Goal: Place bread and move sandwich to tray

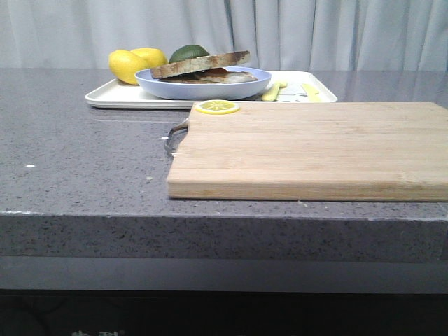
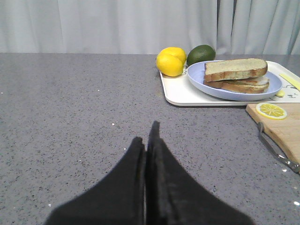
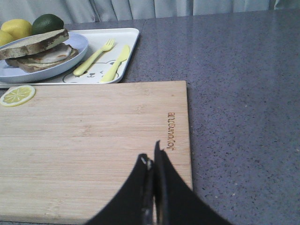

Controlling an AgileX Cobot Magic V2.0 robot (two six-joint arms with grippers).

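Note:
The sandwich (image 1: 224, 77) lies on the round pale blue plate (image 1: 203, 89), which stands on the cream-white tray (image 1: 119, 94) at the back of the table. The plain bread slice (image 1: 199, 64) rests tilted on top of it; a pale filling shows beneath in the left wrist view (image 2: 260, 80). My left gripper (image 2: 149, 133) is shut and empty over bare grey table, well short of the tray (image 2: 183, 93). My right gripper (image 3: 151, 159) is shut and empty above the near part of the cutting board. Neither gripper shows in the front view.
A wooden cutting board (image 1: 315, 150) with a metal handle (image 1: 175, 136) fills the front right; a lemon slice (image 1: 217, 107) lies on its far left corner. Two lemons (image 1: 129, 64) and an avocado (image 1: 189, 52) sit on the tray's left, a yellow fork (image 3: 93, 57) and knife (image 3: 117, 63) on its right.

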